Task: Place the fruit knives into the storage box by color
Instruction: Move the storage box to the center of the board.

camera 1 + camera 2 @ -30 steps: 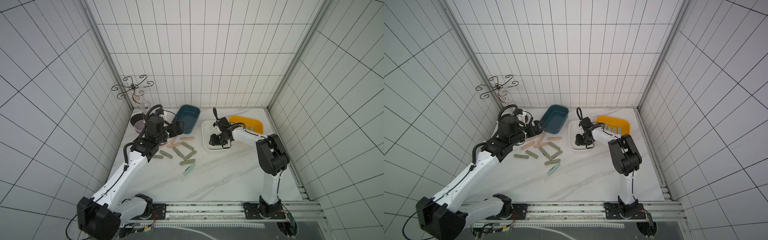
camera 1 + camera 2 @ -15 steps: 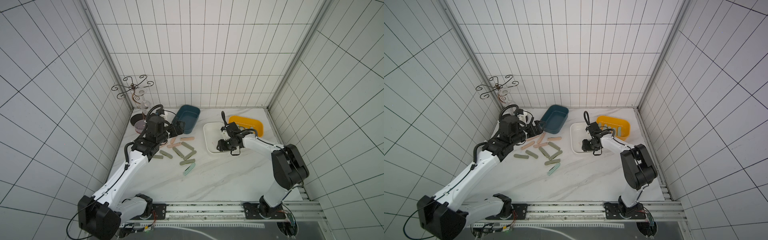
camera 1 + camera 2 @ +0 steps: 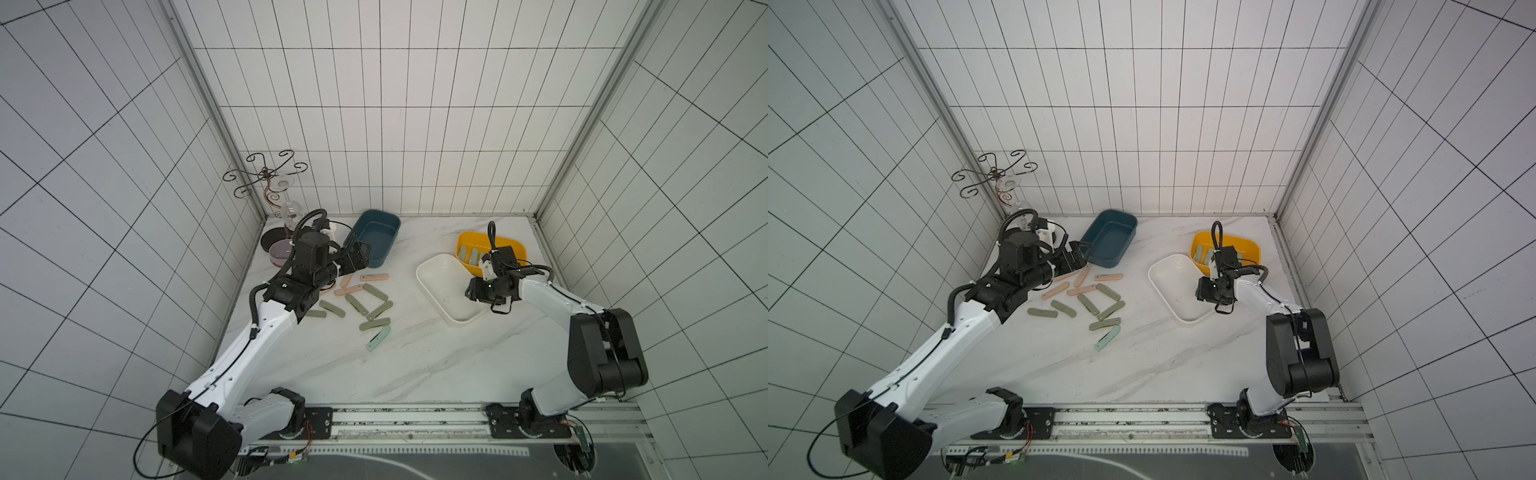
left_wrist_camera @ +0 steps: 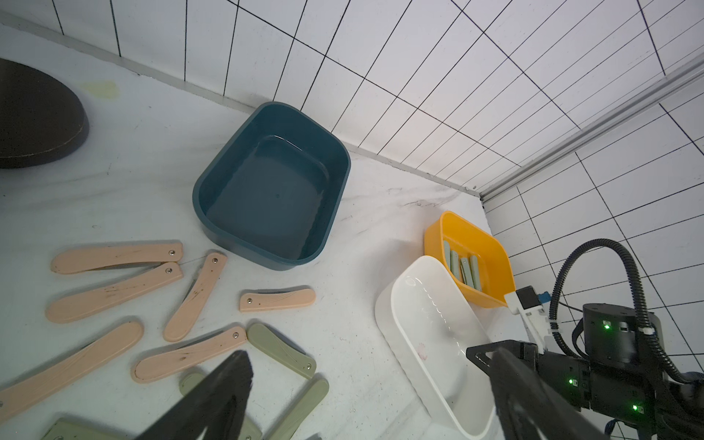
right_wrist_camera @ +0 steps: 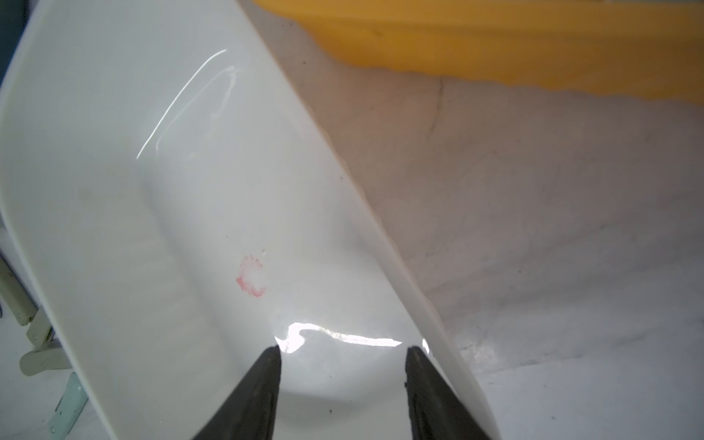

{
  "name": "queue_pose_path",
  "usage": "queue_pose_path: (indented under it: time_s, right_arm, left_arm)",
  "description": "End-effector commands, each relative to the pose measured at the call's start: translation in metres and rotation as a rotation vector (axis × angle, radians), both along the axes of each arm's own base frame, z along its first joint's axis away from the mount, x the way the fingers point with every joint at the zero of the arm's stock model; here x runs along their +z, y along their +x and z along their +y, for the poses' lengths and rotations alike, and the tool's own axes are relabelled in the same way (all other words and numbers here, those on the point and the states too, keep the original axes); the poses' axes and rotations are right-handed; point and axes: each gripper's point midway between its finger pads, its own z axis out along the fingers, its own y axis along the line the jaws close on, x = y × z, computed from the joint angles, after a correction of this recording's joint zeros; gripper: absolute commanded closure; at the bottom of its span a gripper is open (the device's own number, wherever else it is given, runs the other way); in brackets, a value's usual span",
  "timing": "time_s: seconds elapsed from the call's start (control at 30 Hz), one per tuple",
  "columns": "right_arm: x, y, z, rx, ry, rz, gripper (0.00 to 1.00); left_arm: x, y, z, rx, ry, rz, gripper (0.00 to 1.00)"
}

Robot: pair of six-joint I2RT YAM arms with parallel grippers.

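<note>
left gripper (image 3: 356, 261) high above the table, well clear of the pink fruit knives (image 3: 351, 289)

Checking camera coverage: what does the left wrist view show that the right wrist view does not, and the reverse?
Left wrist only: the empty dark teal plastic tub, the peach-pink folding knives and greenish knives in the yellow plastic tub. Right wrist only: that the right pincer stands open and empty. Both: the white oblong plastic tub and the yellow tub's wall.
</note>
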Motion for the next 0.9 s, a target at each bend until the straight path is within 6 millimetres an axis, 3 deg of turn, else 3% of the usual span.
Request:
queue_pose_path:
  time_s: [0.0,0.4,0.87]
  right_arm:
    - [-0.018,-0.009,-0.019,-0.043,-0.039,0.056,0.45]
    - [-0.004,0.038,-0.059,-0.209,-0.102,-0.007,0.45]
    - [0.014,0.084,-0.069,-0.241,-0.135,-0.08,0.47]
  left_arm:
    - [0.013,0.003,-0.004,-0.006,-0.023,-0.035,0.03]
    - [0.011,0.005,-0.006,-0.015,-0.019,-0.032,0.03]
    - [0.01,0.003,-0.005,-0.016,-0.01,-0.031,0.03]
